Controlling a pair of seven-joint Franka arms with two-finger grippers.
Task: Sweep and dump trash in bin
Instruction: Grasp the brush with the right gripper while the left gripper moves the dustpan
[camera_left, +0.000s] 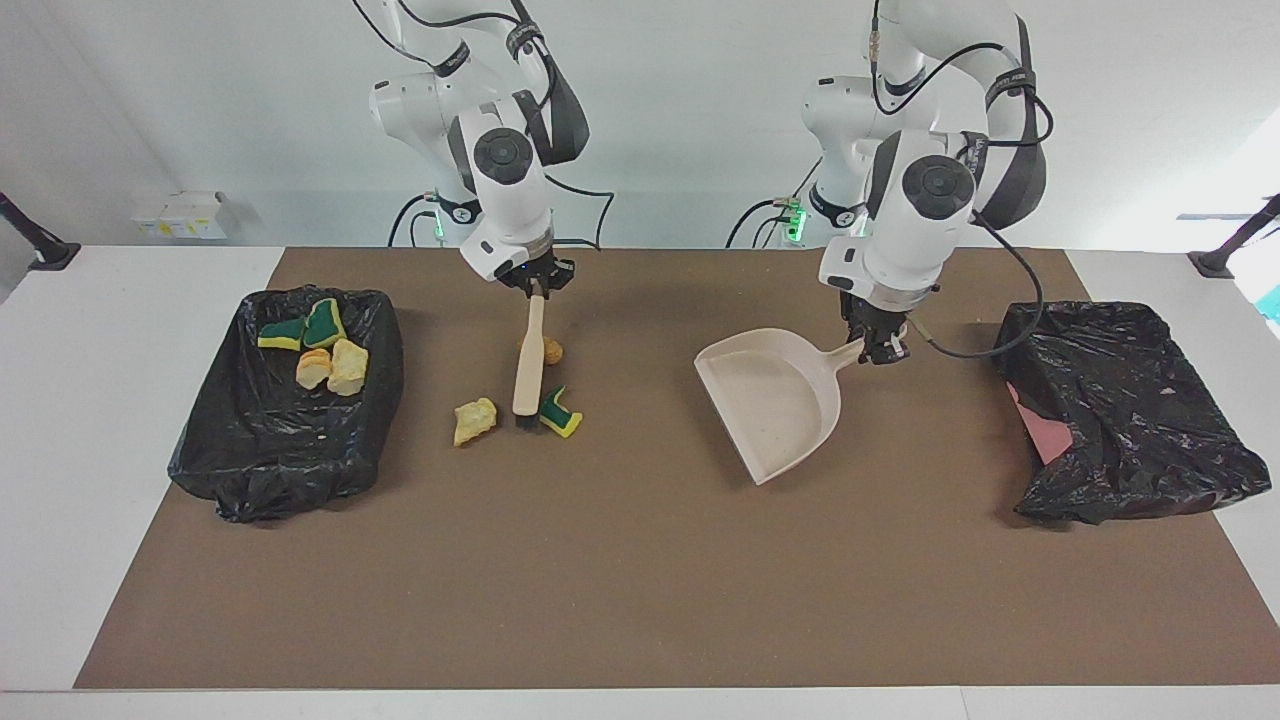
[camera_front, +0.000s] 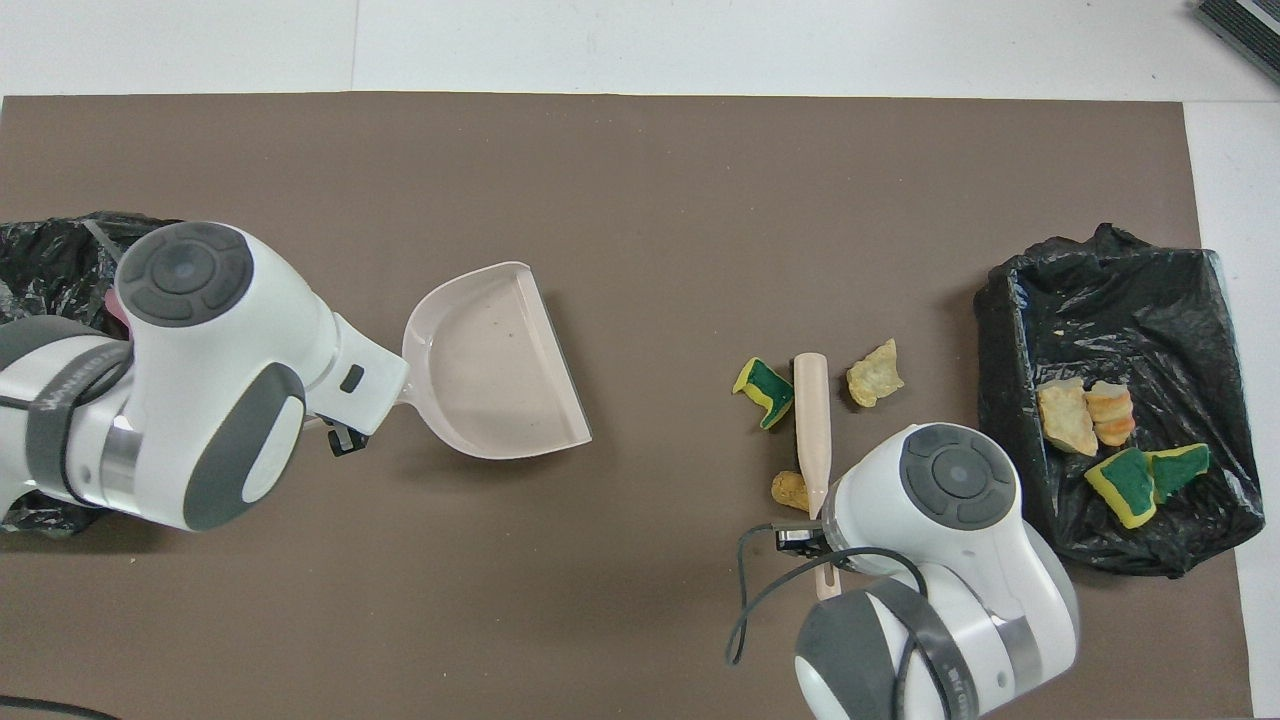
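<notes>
My brush (camera_front: 811, 425) lies between the green-yellow sponge scrap (camera_front: 764, 391) and the cream scrap (camera_front: 875, 373), bristle end farther from me.

dustpan (camera_left: 780, 400): smooth plastic | bin liner (camera_left: 280, 440): glossy film | mat (camera_left: 640, 580): matt

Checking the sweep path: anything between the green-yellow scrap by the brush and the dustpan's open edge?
Nothing; between the green-yellow scrap and the dustpan only bare brown mat, clearest in the overhead view.
</notes>
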